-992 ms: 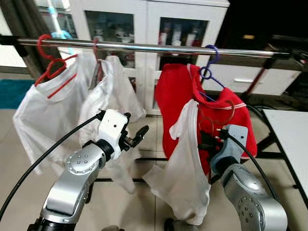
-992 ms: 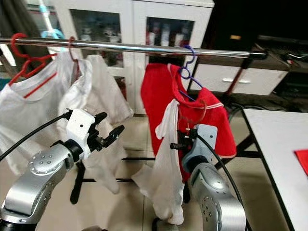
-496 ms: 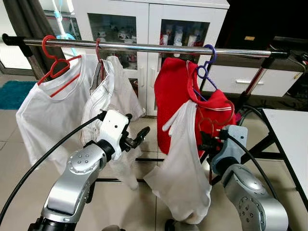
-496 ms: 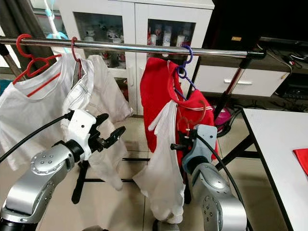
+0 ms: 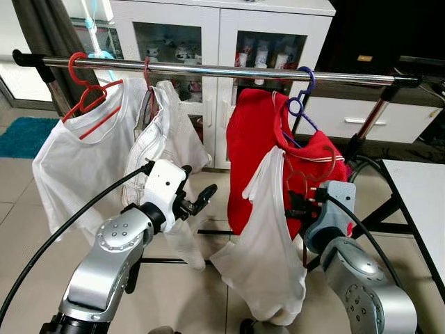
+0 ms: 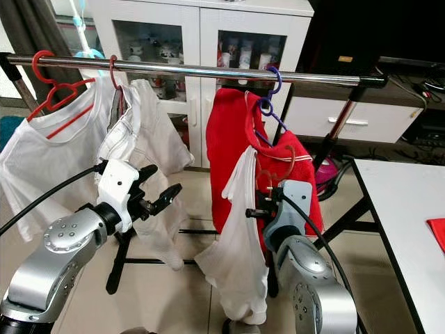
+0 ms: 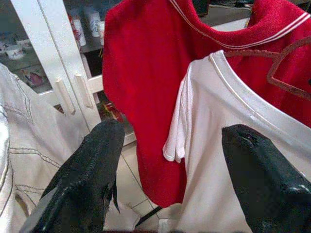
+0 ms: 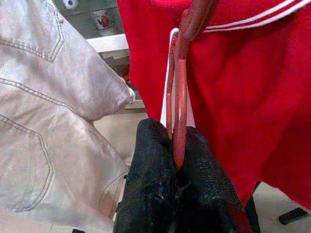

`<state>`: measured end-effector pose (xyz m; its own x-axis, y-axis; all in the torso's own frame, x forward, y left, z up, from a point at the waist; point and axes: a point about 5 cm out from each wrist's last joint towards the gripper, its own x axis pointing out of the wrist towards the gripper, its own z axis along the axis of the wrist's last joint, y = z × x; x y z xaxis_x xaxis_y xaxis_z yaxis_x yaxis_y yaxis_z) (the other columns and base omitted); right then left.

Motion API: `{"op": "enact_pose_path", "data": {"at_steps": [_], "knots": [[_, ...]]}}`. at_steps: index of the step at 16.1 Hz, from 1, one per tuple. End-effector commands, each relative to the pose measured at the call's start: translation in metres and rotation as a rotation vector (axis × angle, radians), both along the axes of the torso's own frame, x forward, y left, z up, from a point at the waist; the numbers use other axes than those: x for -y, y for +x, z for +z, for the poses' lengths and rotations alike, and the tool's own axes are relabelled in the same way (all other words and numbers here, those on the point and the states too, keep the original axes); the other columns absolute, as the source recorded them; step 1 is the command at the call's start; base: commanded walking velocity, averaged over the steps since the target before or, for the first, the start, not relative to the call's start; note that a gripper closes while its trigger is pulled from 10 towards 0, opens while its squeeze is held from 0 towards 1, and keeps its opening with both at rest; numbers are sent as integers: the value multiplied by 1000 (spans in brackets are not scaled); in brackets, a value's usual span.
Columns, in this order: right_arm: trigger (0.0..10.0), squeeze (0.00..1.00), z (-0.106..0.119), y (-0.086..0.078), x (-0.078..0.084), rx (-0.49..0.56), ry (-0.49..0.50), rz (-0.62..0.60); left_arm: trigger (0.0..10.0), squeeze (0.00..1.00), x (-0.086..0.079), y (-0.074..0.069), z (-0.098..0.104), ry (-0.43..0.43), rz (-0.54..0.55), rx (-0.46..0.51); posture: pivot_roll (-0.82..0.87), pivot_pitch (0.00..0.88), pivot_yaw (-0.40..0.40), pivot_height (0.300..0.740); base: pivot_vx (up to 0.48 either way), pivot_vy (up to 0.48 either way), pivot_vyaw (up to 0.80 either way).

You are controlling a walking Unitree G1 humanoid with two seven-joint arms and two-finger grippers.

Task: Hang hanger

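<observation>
A chrome rail (image 5: 229, 70) runs across in front of me. My right gripper (image 5: 300, 203) is shut on a thin reddish hanger (image 8: 180, 121) that carries a white shirt (image 5: 268, 243). It holds the hanger below the rail, right in front of a red shirt (image 5: 254, 139) that hangs from a purple hanger (image 5: 300, 97). The held hanger's hook (image 5: 321, 163) lies against the red shirt, well under the rail. To the left, my left gripper (image 5: 198, 200) stands open at mid height, its fingers (image 7: 87, 174) holding nothing.
On the rail's left part hang a white shirt on a red hanger (image 5: 83, 97) and a pale denim garment (image 5: 163, 132). Behind stands a white glass-door cabinet (image 5: 215, 28). A white table (image 5: 424, 202) is at the right and a blue rug (image 5: 24, 136) at the far left.
The whole picture has shifted a little, so the camera moved. The white shirt on the held hanger has swung slightly. Both grippers keep their pose.
</observation>
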<state>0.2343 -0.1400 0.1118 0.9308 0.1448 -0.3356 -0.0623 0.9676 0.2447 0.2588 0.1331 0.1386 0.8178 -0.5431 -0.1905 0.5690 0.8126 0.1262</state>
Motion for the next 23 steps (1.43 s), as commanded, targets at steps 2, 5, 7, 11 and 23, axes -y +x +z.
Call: {"op": "enact_pose_path", "data": {"at_steps": [2, 5, 7, 11, 23], "knots": [[10000, 0, 5, 2, 2, 25, -10, -1, 10000, 0, 4, 1, 2, 1, -16, 3, 5, 31, -18, 740, -249, 0, 0], [10000, 0, 4, 1, 1, 20, -11, 7, 10000, 0, 4, 0, 1, 2, -16, 1, 5, 37, -20, 740, -254, 0, 0], [10000, 0, 5, 1, 2, 20, -14, 6, 10000, 0, 5, 0, 1, 1, -18, -2, -5, 38, -19, 740, -253, 0, 0], [10000, 0, 6, 1, 6, 23, -26, -4, 10000, 0, 6, 2, 0, -2, -20, -1, -18, 35, -18, 740, -254, 0, 0], [8392, 0, 17, 4, -3, 97, 7, 108, 10000, 0, 4, 5, 0, 4, 2, -7, -12, 46, -17, 740, -169, 0, 0]]}}
